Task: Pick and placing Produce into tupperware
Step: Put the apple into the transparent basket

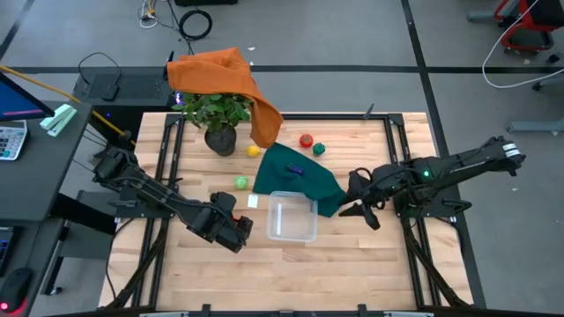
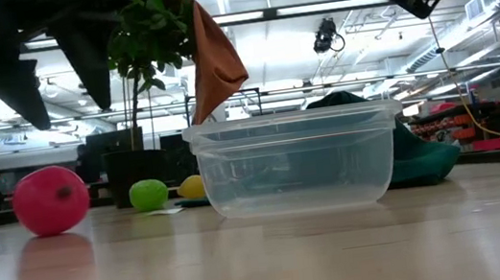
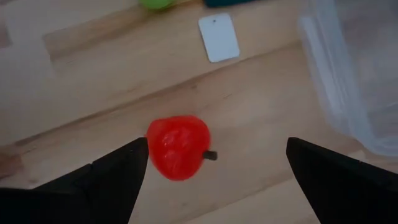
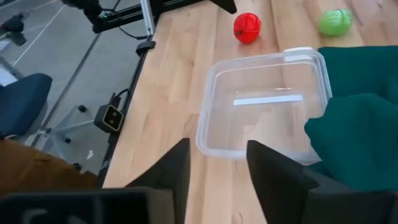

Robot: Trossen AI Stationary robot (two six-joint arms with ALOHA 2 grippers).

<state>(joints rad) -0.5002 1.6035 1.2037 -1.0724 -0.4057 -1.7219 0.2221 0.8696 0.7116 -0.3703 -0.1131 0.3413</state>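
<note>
- High view looked straight down over the whole desk [image 1: 352, 264].
- Low view sat at desk level, close to the tupperware [image 2: 296, 161].
- Both wrist views shared the tupperware [image 4: 264, 102].

Grey floor [image 1: 352, 53] with cables, black desk [image 1: 35, 167], bright ceiling strip-lights [image 2: 310, 6].

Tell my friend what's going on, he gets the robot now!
Left gripper: open, hovering over a red fruit on the table beside the tub.
Right gripper: open, empty, on the tub's other side, over the green cloth.
Tub: empty, nothing placed so far.
On the table: a green fruit, a yellow one by the plant, a red one and a green one farther back. A dark blue one lies on the cloth.
Left to do: everything; probably grab the red fruit first.
</note>
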